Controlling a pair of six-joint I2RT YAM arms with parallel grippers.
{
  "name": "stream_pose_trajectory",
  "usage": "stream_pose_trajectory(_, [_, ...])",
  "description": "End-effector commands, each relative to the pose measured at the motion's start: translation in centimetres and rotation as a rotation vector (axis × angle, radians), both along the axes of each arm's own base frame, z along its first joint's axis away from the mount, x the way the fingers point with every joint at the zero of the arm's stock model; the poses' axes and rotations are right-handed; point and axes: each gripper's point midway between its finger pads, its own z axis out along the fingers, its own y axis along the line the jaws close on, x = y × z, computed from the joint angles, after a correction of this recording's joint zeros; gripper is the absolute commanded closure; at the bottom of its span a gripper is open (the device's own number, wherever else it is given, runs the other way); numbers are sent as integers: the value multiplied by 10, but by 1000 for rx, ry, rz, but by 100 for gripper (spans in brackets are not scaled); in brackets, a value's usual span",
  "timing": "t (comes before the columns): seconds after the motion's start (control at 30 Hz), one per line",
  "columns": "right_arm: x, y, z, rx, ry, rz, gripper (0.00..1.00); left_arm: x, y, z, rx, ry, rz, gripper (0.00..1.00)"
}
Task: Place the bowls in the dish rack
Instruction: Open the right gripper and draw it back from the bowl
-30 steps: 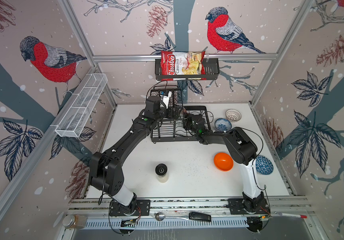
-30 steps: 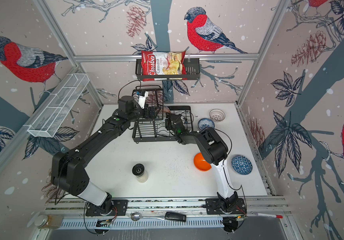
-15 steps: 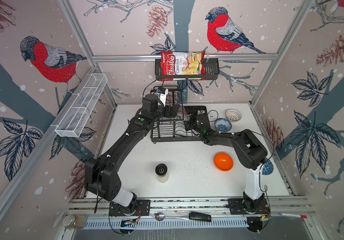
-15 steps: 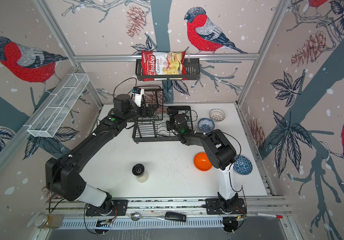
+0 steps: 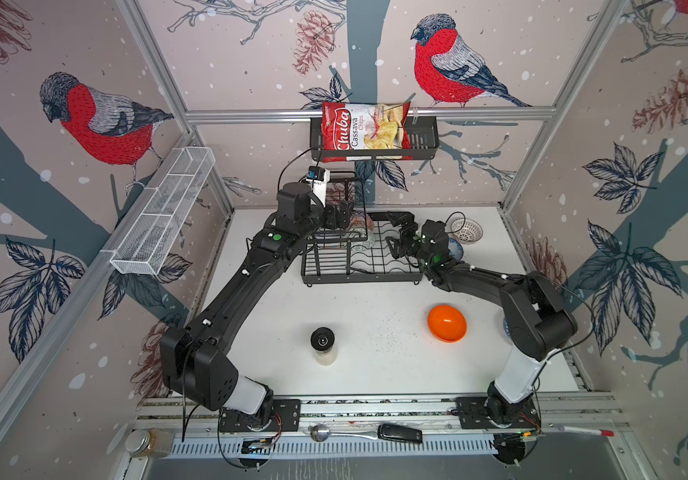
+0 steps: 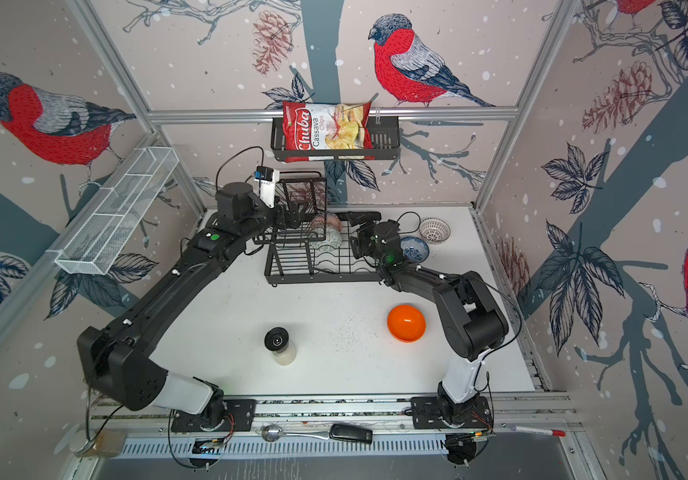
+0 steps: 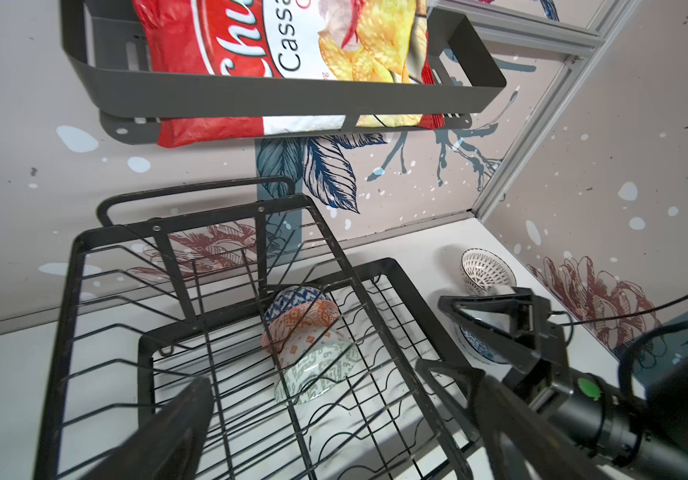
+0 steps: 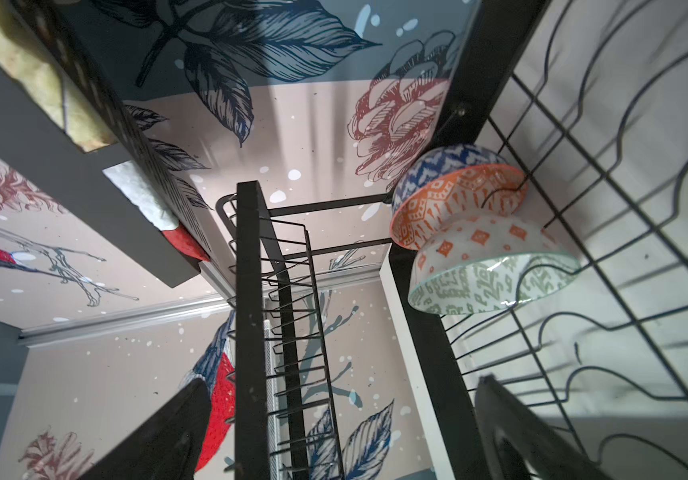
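Observation:
The black wire dish rack [image 5: 325, 266] [image 6: 292, 266] stands at the back of the table. Three bowls lean together in its lower tray: blue-white [image 7: 296, 296], orange-white [image 7: 307, 322] and grey-green [image 7: 319, 370] [image 8: 492, 286]. On the table lie a plain orange bowl [image 5: 447, 323] [image 6: 406, 323], a white lattice bowl [image 5: 466, 230] and a blue-white bowl [image 6: 415, 248]. Another blue bowl [image 5: 506, 329] is mostly hidden behind the right elbow. My left gripper [image 5: 340, 215] [image 7: 317, 376] hangs open and empty over the upper basket. The right gripper [image 5: 396, 232] [image 8: 344, 384] is open and empty at the rack's right end.
A chip bag [image 5: 365, 131] fills the black wall basket above the rack. A white mesh shelf [image 5: 163, 216] hangs on the left wall. A black-capped bottle [image 5: 323, 345] stands mid-table. A spoon [image 5: 321, 432] and a jar [image 5: 147, 442] lie at the front rail.
The right jaws have opened wide and that arm's elbow has swung right, covering the blue bowl there. The left wrist has risen slightly toward the back.

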Motion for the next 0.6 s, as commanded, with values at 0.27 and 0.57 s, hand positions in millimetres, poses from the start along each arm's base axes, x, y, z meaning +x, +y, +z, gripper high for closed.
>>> stream_pose_trajectory(0.27, [-30,-85,8,-761,-135,-19,0,-42,-8,14,-4,-3,164,2])
stream_pose_trajectory(0.57, [-49,-110,-77,-985,12,98,14,-84,-69,-32,-14,51,103,2])
